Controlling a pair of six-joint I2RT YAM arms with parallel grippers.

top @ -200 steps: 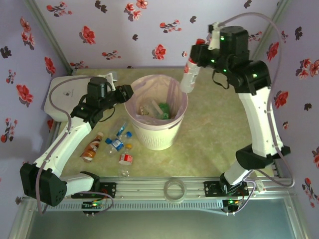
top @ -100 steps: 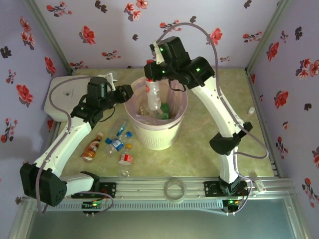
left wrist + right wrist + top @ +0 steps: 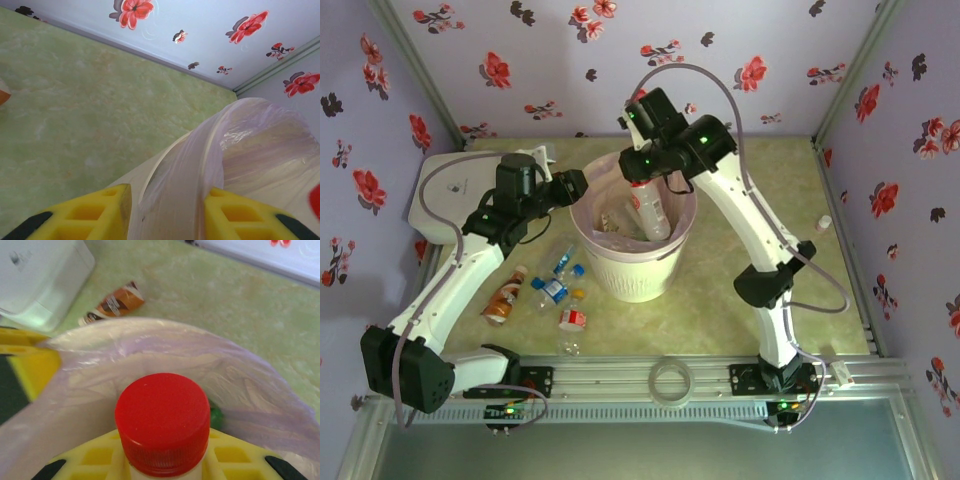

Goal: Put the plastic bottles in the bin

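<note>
Over the bin [image 3: 632,278]: red-capped bottle [image 3: 652,212], neck pinched by the right gripper [image 3: 640,186], best let go well inside the rim; left gripper [image 3: 582,183] pinching the liner [image 3: 180,170] edge.

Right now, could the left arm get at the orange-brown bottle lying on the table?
Probably not yet. The left gripper is shut on the bag liner at the rim of the bin; it must let go first. The orange-brown bottle lies uncovered beside that arm.

Green marbled table [image 3: 715,300] carries the bin [image 3: 635,275], white box [image 3: 440,195], perhaps five loose bottles [image 3: 552,290]
</note>
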